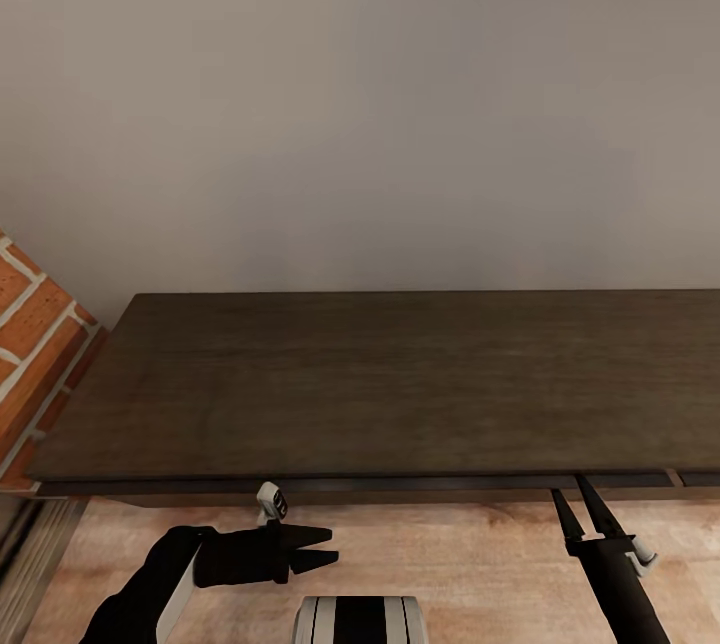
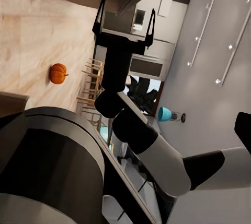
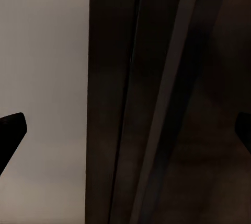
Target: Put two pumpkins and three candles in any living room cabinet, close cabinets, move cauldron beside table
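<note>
Both sets of jaws are open and hold nothing. The right gripper (image 1: pixel 577 494) points up at the front edge of the cabinet (image 1: pixel 380 374), with its tips spread just under the lip of the dark wood top. The left gripper (image 1: pixel 325 544) hangs lower, near the robot's body, with its jaws open a little and pointing sideways.

The left wrist view shows the right gripper (image 2: pixel 124 21) from the side, up against the cabinet edge, and one pumpkin (image 2: pixel 58 73) sitting on the wood floor (image 2: pixel 31 36) well away from both arms.

I think the robot wants to pull a drawer open. The fronts have no handles, so the thin tips could slip off the edge and the drawer would stay shut. If the arm pushes up too hard, the tips could jam under the top.
</note>
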